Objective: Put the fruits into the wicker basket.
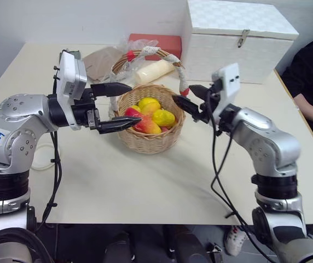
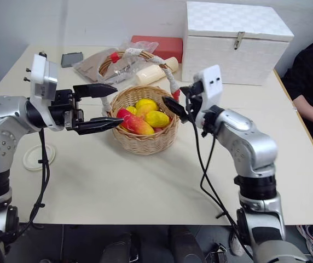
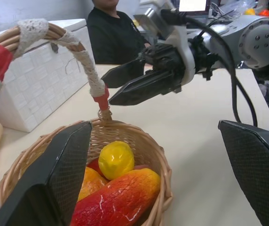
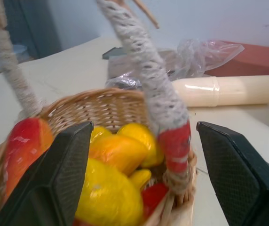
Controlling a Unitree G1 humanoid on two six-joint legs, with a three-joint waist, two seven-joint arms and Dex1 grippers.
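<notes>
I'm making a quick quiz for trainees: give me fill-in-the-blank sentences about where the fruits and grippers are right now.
1. The fruits lie inside the ____ basket.
2. The left gripper and right gripper both have their jaws ____.
3. The white latched box stands ____ the basket, as the head views show it.
4. The red-and-yellow mango lies beside a ____ lemon.

Missing words: wicker; open; behind; yellow

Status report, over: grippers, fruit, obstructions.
Left gripper open, empty, at basket's left rim. Right gripper open, empty, at right rim by the handle. Fruits in wicker basket. Nothing blocking.
</notes>
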